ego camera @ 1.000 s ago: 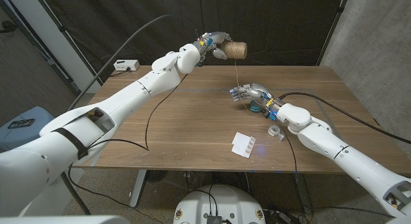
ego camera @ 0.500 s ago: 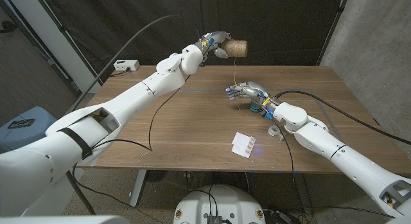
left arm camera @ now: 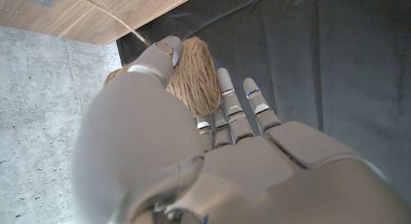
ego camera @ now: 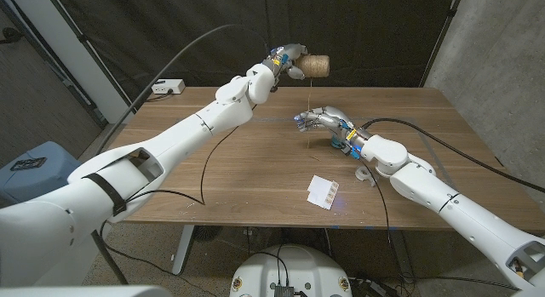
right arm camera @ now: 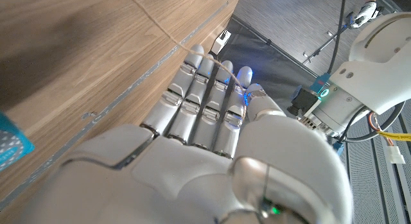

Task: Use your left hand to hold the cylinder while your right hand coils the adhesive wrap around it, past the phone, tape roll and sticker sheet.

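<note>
Far left, beyond bench (ego camera: 213,178) edge: blue container (ego camera: 30,165) on floor; small white box (ego camera: 168,86) with cable at bench's far left corner.

Left arm: stretched from lower left toward far side of bench. Left robot hand (ego camera: 288,59) raised above far edge, fingers (left arm camera: 228,102) and thumb closed round cylinder (ego camera: 316,65), gripped at one end, lying roughly level in the air. Cylinder wound in tan, twine-like wrap; in left wrist view (left arm camera: 196,76) seen pressed between thumb and fingers.

Strand of wrap (ego camera: 310,105): thin and tan, hung almost straight down from cylinder to right robot hand, then slightly below it toward bench. In right wrist view, strand (right arm camera: 167,34) crossed wood surface to fingertips (right arm camera: 192,57).

Right robot hand (ego camera: 320,120): raised well above bench, right of centre, under and near the cylinder, fingers extended side by side, pressed close together. Actual pinch on strand not discernible; strand met fingertips.

Behind right wrist: teal object (ego camera: 342,145) on bench, partly hidden, kind not clear. Clear tape roll (ego camera: 364,174) just beside right forearm. Sticker sheet (ego camera: 323,191), white, flat near front edge, apart from both robot hands.
</note>
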Controlling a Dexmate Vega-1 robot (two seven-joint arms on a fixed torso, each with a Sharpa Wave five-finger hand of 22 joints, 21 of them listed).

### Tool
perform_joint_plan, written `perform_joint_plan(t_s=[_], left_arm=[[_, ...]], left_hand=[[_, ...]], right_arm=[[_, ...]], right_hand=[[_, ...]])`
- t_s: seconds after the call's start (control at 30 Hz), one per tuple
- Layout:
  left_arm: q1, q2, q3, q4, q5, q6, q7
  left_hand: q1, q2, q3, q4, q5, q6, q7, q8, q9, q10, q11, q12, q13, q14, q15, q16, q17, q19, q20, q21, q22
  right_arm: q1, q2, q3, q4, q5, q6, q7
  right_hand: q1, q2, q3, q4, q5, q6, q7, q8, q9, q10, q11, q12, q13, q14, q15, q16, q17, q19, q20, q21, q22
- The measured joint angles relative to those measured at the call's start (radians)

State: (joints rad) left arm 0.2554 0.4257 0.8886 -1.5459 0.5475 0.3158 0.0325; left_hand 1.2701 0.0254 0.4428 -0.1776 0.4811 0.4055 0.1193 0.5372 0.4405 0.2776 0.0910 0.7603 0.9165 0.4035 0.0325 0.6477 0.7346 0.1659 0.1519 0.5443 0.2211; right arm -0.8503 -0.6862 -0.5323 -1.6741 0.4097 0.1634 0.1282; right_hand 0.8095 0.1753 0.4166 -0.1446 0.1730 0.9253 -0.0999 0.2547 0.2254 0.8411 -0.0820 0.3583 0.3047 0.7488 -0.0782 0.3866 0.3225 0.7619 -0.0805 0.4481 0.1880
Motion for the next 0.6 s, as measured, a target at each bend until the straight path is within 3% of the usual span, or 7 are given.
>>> perform_joint_plan(t_s=[0.27,0.6], left_arm=[[0.012,-0.003,0.006,-0.021,0.003,0.033,0.012],[0.027,0.008,0.008,-0.05,0.004,0.052,0.017]], left_hand=[[0.0,0.0,-0.004,0.004,0.0,0.0,0.0,0.0,0.0,0.0,0.0,0.0,0.0,0.0,0.0,0.0,0.005,0.0,0.0,0.0,0.0],[0.0,0.0,-0.004,0.004,0.006,0.0,0.0,0.0,0.0,0.0,0.0,0.0,0.0,-0.004,0.004,0.0,0.005,0.0,0.0,0.009,0.0]], right_arm=[[-0.01,-0.006,0.002,-0.017,0.001,0.007,0.005],[-0.015,-0.009,-0.001,-0.029,0.004,0.008,0.022]], right_hand=[[0.0,0.0,-0.003,0.003,0.0,0.0,0.0,0.0,0.0,0.0,0.0,0.0,0.0,0.0,0.0,-0.006,0.0,0.0,0.0,0.0,0.0],[-0.025,-0.025,-0.029,0.018,0.0,-0.049,0.023,-0.026,0.0,-0.033,0.014,-0.022,0.0,-0.023,0.005,-0.024,0.0,-0.026,0.007,0.0,-0.002]])
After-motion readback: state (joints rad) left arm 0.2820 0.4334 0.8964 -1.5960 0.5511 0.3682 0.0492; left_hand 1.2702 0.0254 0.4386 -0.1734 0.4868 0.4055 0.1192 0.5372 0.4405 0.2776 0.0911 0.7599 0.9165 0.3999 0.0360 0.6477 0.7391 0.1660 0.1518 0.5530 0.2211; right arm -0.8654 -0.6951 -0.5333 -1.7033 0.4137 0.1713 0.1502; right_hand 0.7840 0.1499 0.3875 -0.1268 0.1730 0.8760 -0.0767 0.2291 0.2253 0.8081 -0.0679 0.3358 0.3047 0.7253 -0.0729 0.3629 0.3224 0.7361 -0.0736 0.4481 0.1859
